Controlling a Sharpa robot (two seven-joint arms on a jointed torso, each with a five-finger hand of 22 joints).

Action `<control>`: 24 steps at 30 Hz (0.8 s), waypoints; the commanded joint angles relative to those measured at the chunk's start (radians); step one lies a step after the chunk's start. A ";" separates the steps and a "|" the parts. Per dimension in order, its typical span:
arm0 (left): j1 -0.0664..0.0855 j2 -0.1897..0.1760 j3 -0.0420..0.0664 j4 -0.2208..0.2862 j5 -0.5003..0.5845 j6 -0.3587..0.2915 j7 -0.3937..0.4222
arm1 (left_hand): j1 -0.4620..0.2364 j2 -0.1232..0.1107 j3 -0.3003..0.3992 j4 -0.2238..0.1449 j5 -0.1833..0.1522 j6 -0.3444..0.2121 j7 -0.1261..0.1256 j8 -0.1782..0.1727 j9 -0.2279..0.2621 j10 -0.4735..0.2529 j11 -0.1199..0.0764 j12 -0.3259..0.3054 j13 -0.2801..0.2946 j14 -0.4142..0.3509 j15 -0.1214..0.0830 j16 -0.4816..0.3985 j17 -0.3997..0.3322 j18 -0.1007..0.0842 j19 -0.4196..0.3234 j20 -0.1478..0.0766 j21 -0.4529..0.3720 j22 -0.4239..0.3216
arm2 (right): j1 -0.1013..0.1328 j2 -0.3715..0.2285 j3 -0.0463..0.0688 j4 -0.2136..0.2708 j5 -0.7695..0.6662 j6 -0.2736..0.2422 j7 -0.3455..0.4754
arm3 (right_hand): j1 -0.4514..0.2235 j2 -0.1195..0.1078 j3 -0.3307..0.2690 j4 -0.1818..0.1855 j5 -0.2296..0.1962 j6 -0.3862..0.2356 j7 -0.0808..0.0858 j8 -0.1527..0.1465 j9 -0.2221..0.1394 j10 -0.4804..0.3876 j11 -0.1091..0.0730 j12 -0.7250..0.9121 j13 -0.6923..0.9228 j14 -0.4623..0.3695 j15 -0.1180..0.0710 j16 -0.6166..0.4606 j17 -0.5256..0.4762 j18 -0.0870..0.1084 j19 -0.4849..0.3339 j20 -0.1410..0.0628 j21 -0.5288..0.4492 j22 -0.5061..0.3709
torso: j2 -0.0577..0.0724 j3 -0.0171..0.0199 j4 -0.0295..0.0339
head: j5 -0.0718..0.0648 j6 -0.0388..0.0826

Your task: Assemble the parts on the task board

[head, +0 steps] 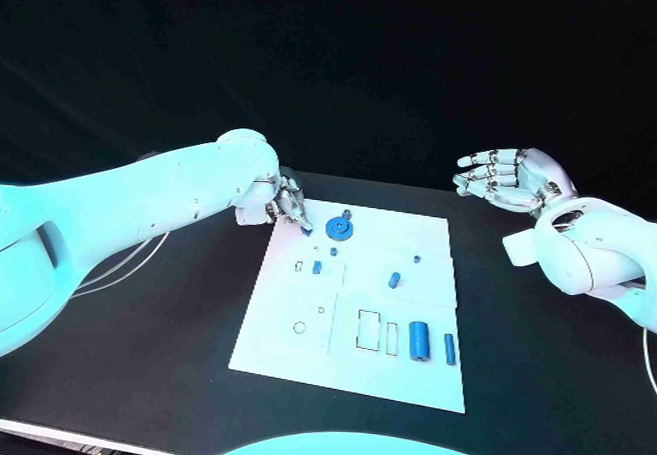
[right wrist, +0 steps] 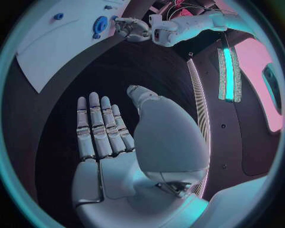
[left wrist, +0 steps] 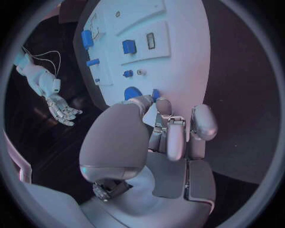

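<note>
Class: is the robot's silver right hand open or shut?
Open: the right hand holds nothing, its fingers straight, off the white task board.

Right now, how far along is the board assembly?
Early to middle. Looks done: a blue gear sits at the white board's far end. In hand: the left hand is at the far left corner beside the gear, with fingertips close to a small blue piece; grip unclear. The right hand is open, off the board. Left: blue cylinders and small pieces lie loose by outlined slots.
</note>
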 commanded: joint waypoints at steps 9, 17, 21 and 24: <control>0.002 -0.079 0.009 0.108 0.088 -0.069 -0.010 | -0.042 -0.032 0.185 -0.135 0.006 -0.002 -0.004 0.073 0.115 0.035 -0.005 0.032 0.041 0.055 -0.007 0.005 0.070 -0.016 0.024 -0.004 0.019 0.027 | -0.001 -0.002 0.000 -0.003 0.002 0.015 0.006 | -0.009 0.001 -0.001 -0.003 0.007 -0.004 0.072 -0.005 -0.002 -0.004 0.004 -0.005 -0.001 -0.002 0.008 -0.007 -0.002 0.012 -0.010 0.000 -0.005 -0.003 | -0.005 0.0011 0.0062 | -0.001 -0.008; 0.004 -0.164 0.014 0.242 0.106 -0.131 -0.026 | -0.093 -0.076 0.275 -0.170 0.035 0.016 -0.013 0.093 0.142 0.078 -0.015 0.080 0.105 0.062 -0.015 0.015 0.092 -0.023 0.050 -0.012 0.040 0.065 | -0.002 -0.005 0.000 -0.003 0.003 0.013 0.008 | -0.010 0.001 -0.001 -0.003 0.007 -0.004 0.072 -0.005 -0.002 -0.004 0.004 -0.005 -0.001 -0.002 0.008 -0.007 -0.002 0.012 -0.011 0.000 -0.005 -0.004 | -0.014 0.0039 0.0157 | -0.005 -0.014; 0.003 -0.196 0.011 0.301 0.095 -0.172 -0.030 | -0.120 -0.092 0.305 -0.184 0.055 0.024 -0.018 0.100 0.152 0.093 -0.019 0.093 0.125 0.065 -0.019 0.019 0.101 -0.026 0.059 -0.015 0.048 0.079 | -0.003 -0.006 0.000 -0.002 0.003 0.013 0.009 | -0.010 0.001 -0.001 -0.003 0.007 -0.004 0.072 -0.005 -0.002 -0.004 0.004 -0.005 -0.001 -0.002 0.008 -0.007 -0.002 0.012 -0.011 0.000 -0.005 -0.004 | -0.017 0.0042 0.0197 | -0.006 -0.018; 0.000 -0.219 0.005 0.344 0.081 -0.213 -0.032 | -0.132 -0.097 0.318 -0.190 0.069 0.028 -0.020 0.104 0.156 0.101 -0.021 0.103 0.139 0.064 -0.021 0.018 0.098 -0.027 0.063 -0.017 0.052 0.085 | -0.005 -0.007 0.000 -0.001 0.003 0.014 0.010 | -0.010 0.001 -0.002 -0.003 0.008 -0.004 0.072 -0.005 -0.002 -0.004 0.004 -0.005 -0.001 -0.002 0.008 -0.008 -0.003 0.012 -0.011 0.000 -0.005 -0.005 | -0.018 0.0049 0.0230 | -0.008 -0.021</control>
